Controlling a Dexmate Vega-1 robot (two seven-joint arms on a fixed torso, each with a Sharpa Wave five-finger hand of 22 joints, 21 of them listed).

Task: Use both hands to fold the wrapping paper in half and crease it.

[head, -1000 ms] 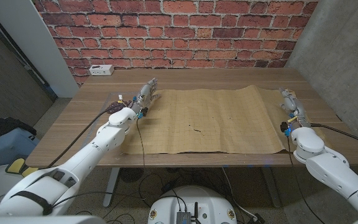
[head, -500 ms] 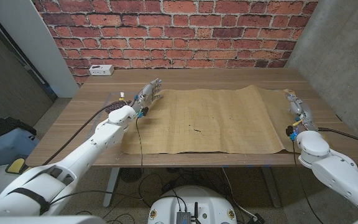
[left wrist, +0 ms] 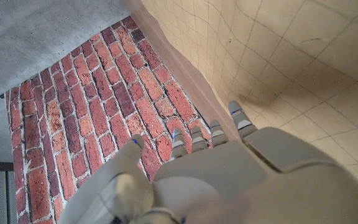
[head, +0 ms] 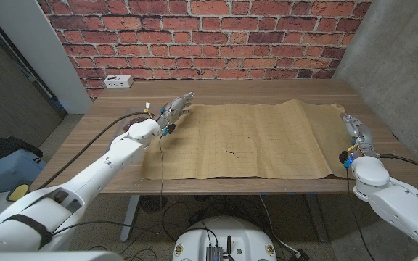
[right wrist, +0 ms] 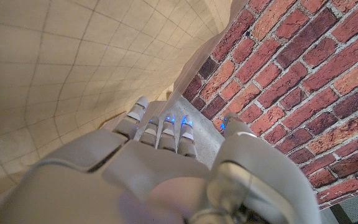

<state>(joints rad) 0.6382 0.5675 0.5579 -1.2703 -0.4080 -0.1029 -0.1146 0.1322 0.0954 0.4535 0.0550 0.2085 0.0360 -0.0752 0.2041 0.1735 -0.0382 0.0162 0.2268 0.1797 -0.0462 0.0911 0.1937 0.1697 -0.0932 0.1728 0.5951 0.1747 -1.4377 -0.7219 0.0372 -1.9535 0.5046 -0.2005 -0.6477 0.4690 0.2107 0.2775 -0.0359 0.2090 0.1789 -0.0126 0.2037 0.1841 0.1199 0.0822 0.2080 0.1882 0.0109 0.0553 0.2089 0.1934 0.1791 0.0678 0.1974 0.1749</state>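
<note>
A tan sheet of wrapping paper [head: 245,141] with a faint grid lies unfolded across the wooden table [head: 85,145]. My left hand [head: 174,109] hovers at the sheet's far left corner, fingers stretched out and holding nothing. My right hand [head: 358,130] stands just off the sheet's right edge over bare wood, fingers straight and empty. In the left wrist view my left hand [left wrist: 241,168] points its fingers along the paper [left wrist: 303,56] near its edge. In the right wrist view my right hand [right wrist: 135,174] reaches beside the paper [right wrist: 61,74], whose edge curls up slightly.
A white box lies at the table's back left. A brick wall [head: 209,36] stands behind the table and a concrete wall [head: 398,65] on the right. A small dark mark [head: 231,151] sits mid-sheet.
My right hand has drifted outward, away from the paper's right edge. My left hand has edged a little farther along the sheet's far left corner. The paper has stayed flat.
</note>
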